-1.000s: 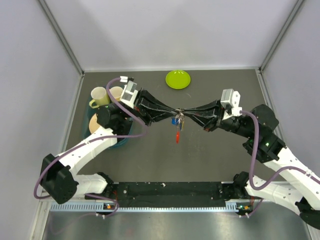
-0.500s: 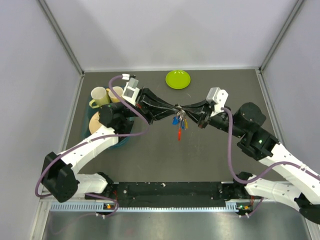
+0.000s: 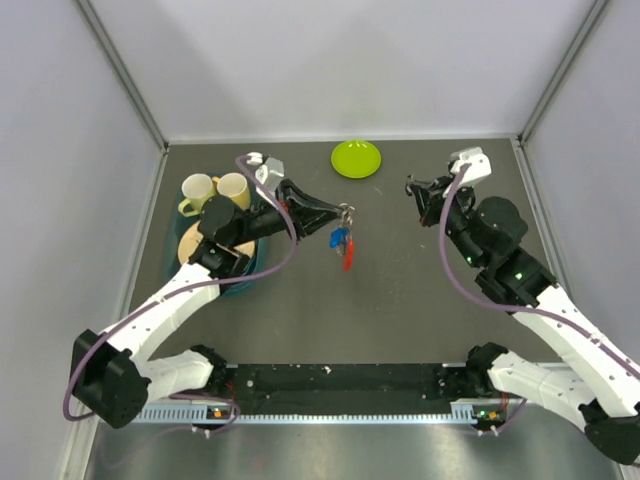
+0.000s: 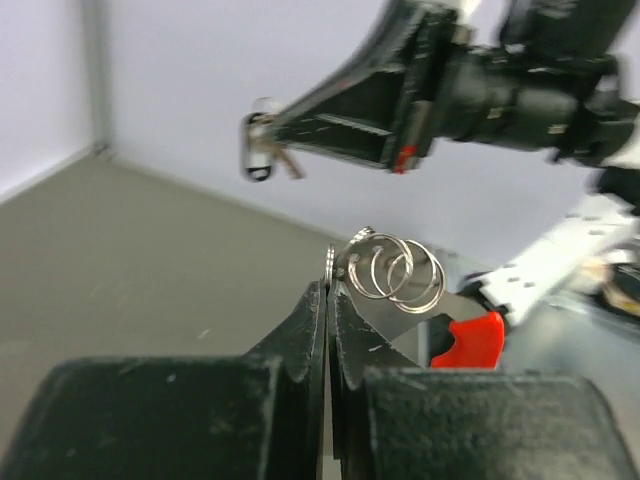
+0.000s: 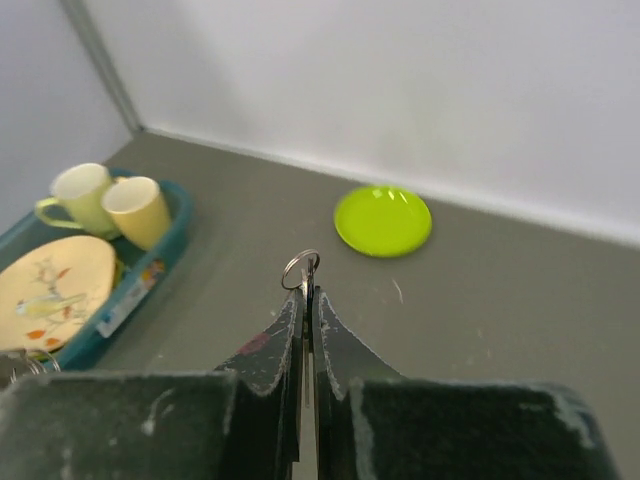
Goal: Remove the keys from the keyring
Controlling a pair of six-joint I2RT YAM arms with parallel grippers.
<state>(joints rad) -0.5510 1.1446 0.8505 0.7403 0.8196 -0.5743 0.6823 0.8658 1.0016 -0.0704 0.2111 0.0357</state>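
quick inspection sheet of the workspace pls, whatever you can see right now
surface: dark grey tabletop, faint scuffs.
job's things: keyring, a cluster of wire rings, off the table in the left gripper; blue key and red key hang under it. A separate small ring sits in the right gripper; cannot tell if a key is on it.
clutter: lime-green dish; teal tray holding pale cup, yellow cup and plate.
grippers: both shut, apart.
cables: purple cable on each arm, clear of the keys.
surroundings: white walls; nothing else seen.
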